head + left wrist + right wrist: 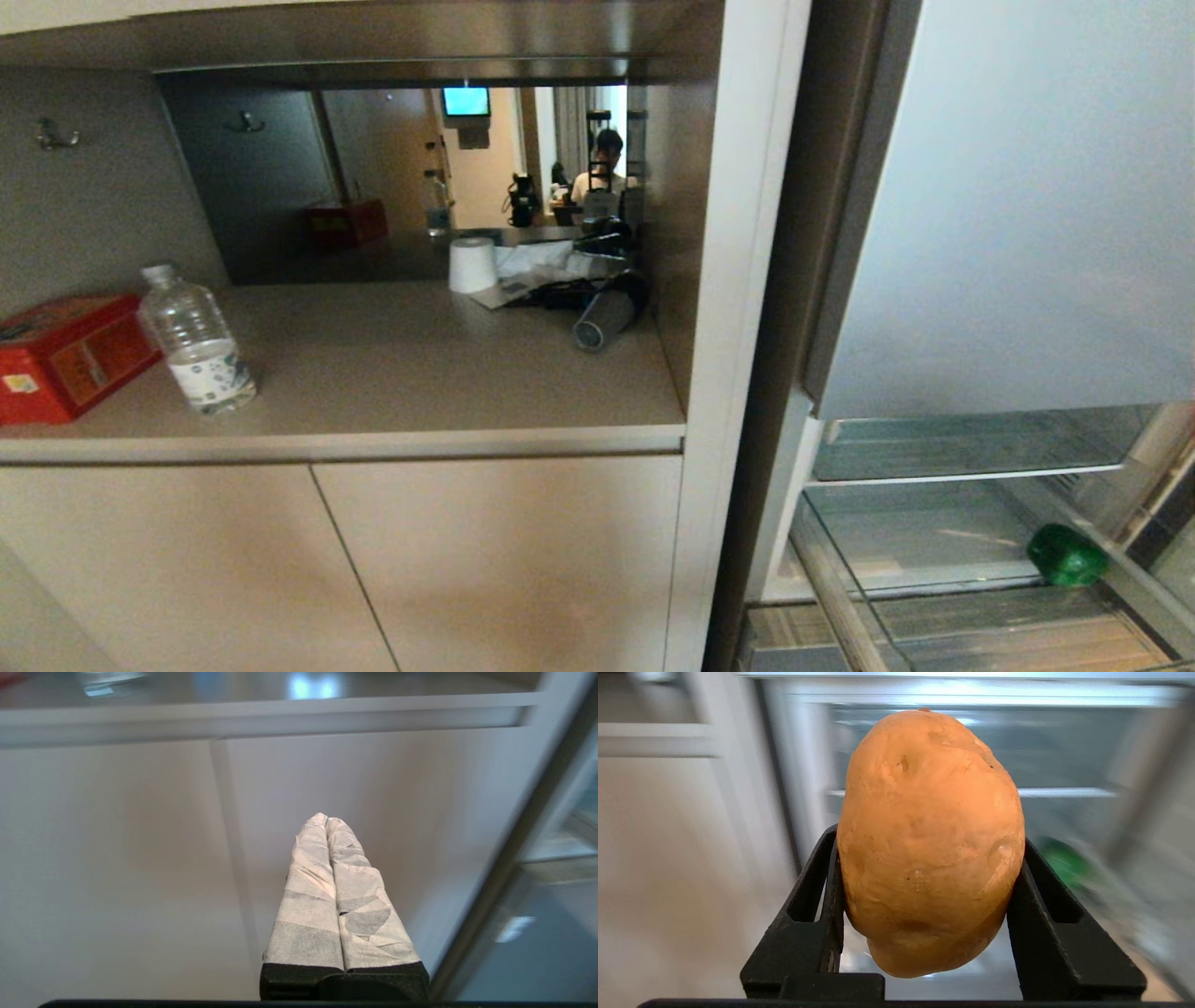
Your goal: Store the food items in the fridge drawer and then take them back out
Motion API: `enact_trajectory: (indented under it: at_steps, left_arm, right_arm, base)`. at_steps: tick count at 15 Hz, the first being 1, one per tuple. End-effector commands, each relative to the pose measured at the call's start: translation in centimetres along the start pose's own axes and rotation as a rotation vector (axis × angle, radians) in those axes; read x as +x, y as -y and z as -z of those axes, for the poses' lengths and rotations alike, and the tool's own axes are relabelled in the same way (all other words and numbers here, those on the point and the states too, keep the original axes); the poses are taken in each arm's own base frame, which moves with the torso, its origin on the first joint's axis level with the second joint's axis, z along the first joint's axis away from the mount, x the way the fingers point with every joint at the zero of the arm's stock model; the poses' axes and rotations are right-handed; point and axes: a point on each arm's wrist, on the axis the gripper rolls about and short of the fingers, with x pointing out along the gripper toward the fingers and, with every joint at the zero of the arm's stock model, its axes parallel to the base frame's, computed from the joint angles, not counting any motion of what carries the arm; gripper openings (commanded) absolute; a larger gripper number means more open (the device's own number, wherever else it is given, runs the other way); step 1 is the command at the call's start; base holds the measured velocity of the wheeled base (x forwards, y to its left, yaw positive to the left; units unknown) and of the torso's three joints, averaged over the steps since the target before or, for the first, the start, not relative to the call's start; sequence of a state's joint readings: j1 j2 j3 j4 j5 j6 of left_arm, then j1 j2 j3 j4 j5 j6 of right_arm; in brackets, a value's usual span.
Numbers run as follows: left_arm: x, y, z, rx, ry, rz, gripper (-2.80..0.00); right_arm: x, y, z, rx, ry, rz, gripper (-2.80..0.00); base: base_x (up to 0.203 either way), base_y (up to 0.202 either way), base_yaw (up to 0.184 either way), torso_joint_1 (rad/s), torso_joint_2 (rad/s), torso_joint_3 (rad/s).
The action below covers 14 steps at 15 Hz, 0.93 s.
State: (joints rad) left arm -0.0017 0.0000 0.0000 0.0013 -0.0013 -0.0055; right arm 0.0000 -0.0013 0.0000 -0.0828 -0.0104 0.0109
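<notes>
My right gripper (928,868) is shut on a tan-brown potato (929,830), which stands upright between the black fingers (822,891) in front of the fridge. A dark-green bell pepper (1066,554) lies in the see-through fridge drawer (920,546), pulled out at the lower right of the head view. In the right wrist view the pepper (1064,863) shows as a green blur beyond the potato. My left gripper (326,817) is shut with nothing in it, its taped fingers (308,896) pointing at the beige cabinet doors (117,858). Neither arm shows in the head view.
The silver-blue fridge door panel (1018,215) fills the upper right. On the counter (420,373) to the left are a red box (65,353), a water bottle (196,341), a white paper roll (472,264) and a dark hair dryer (605,317). A person shows in the mirrored back wall.
</notes>
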Motion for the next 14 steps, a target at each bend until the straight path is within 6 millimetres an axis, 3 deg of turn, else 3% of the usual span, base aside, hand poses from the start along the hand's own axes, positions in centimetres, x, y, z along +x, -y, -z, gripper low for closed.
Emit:
enact_trajectory:
  at_steps: [1,6,10,11,14]
  left_arm:
    - [0.0,0.0,0.0,-0.001,-0.002,0.000,-2.80]
    - [0.0,0.0,0.0,-0.001,-0.002,0.000,-2.80]
    - [0.0,0.0,0.0,-0.001,-0.002,0.001,-2.80]
    - [0.0,0.0,0.0,-0.001,-0.002,0.000,-2.80]
    - [0.0,0.0,0.0,-0.001,-0.002,0.000,-2.80]
  right_arm:
    - [0.2,0.0,0.9,0.001,-0.029,0.001,-2.80]
    - [0.2,0.0,0.9,-0.008,-0.029,-0.003,-2.80]
    - [0.2,-0.1,0.8,-0.114,-0.024,-0.036,-2.80]
    - [0.0,-0.2,0.0,-0.142,0.016,-0.067,-2.80]
    - [-0.3,-0.4,-5.8,-0.139,0.105,-0.137,-2.80]
  base:
    - [0.003,-0.006,0.176,0.000,0.00,0.002]
    - [0.001,-0.004,0.157,0.002,0.00,0.002]
    - [0.000,-0.001,0.016,0.000,0.00,0.002]
    - [0.000,0.000,0.000,0.000,0.00,0.000]
    - [0.000,0.000,0.000,0.000,0.00,0.000]
